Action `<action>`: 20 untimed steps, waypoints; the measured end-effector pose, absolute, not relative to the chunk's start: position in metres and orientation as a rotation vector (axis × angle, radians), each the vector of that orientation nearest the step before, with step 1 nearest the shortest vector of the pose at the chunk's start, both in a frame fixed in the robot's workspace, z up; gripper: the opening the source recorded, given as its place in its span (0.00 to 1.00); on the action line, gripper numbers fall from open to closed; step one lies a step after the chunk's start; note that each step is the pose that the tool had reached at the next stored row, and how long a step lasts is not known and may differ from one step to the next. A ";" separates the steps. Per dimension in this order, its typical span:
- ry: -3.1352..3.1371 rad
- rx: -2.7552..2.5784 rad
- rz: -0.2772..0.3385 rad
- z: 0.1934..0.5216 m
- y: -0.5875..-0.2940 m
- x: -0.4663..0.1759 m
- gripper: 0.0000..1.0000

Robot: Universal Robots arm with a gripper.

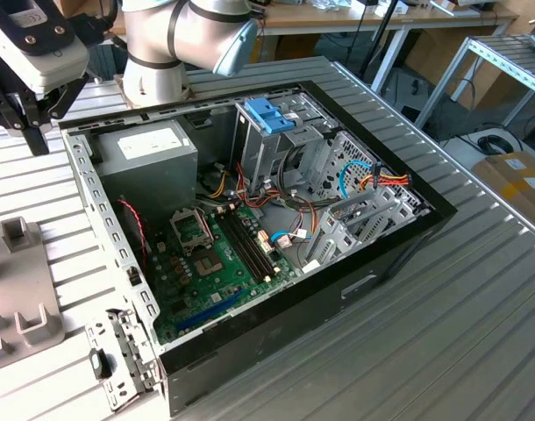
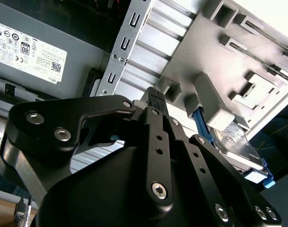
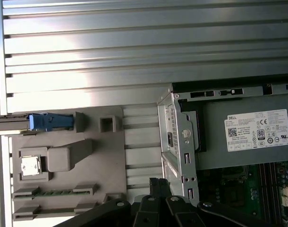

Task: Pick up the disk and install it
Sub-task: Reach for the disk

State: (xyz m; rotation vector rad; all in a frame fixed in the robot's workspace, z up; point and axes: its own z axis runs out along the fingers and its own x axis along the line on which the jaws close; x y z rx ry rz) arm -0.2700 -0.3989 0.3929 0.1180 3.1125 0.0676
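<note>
Ribbed grey metal made up the surface (image 1: 478, 333), with more benches behind it. Closest to the wrist cameras, the gripper (image 3: 158, 183) had its black fingertips drawn together and held nothing. It hung over the near corner of a grey plastic holder (image 3: 101, 161) that lay on the surface just beside the open computer case (image 1: 276, 338). The disk (image 2: 238, 149) sat at the holder's far side, well apart from the gripper. It appeared to stand on edge in a slot, its silver body and light blue frame poking out past a grey post. The step in hand looked like the approach for the pick, with the grasp not yet made. To do it well, the fingers would need to be spread wider than the disk is thick and squared to its flat faces. They should close on the metal body rather than the blue frame, clear of the holder's posts. Farther off, inside the case, the grey power supply (image 3: 248, 146) carried a white label (image 3: 259, 130) crowded with small print, a square code and approval marks. The disk's own label could not be read. Beyond lay the green circuit board (image 1: 224, 263) and the metal cage (image 1: 281, 153) with its blue handle (image 1: 269, 114).
</note>
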 end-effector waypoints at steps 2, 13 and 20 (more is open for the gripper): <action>3.112 0.118 0.068 0.393 -0.399 -0.270 0.10; 3.112 0.118 0.068 0.393 -0.399 -0.276 0.10; 3.112 0.118 0.068 0.393 -0.399 -0.278 0.10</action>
